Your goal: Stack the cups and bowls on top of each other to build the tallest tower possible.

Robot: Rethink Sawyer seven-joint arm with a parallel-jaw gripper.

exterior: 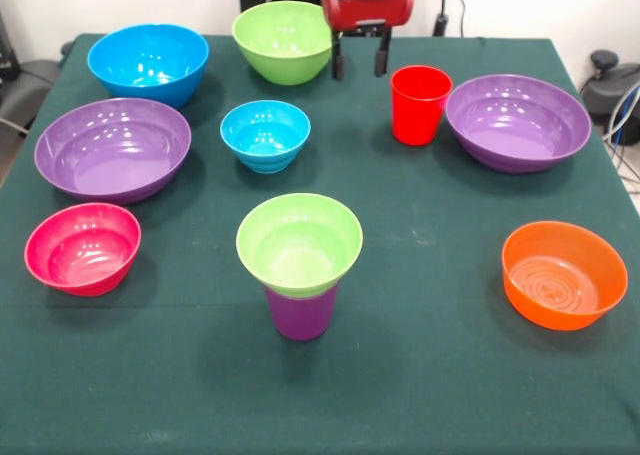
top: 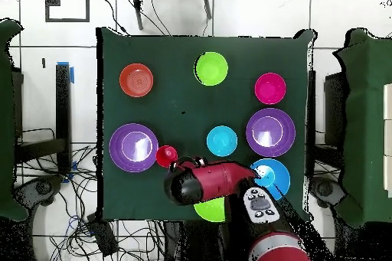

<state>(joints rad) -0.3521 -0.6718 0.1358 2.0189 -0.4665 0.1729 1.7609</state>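
A small lime green bowl (exterior: 299, 243) rests on an upright purple cup (exterior: 301, 313) near the table's front centre, forming a short tower; from above only the bowl (top: 211, 68) shows. The red cup (exterior: 420, 103) (top: 165, 155) stands alone, upright, beside a wide purple bowl (exterior: 518, 121). My gripper (exterior: 360, 63) hangs open at the far side, just left of the red cup, with nothing between its fingers. In the overhead view the red arm (top: 207, 181) covers the gripper.
Spread over the green table (exterior: 430, 375) are a small blue bowl (exterior: 265, 135), a large blue bowl (exterior: 148, 63), a large lime green bowl (exterior: 284, 40), a second wide purple bowl (exterior: 112, 147), a pink bowl (exterior: 82, 247) and an orange bowl (exterior: 564, 273).
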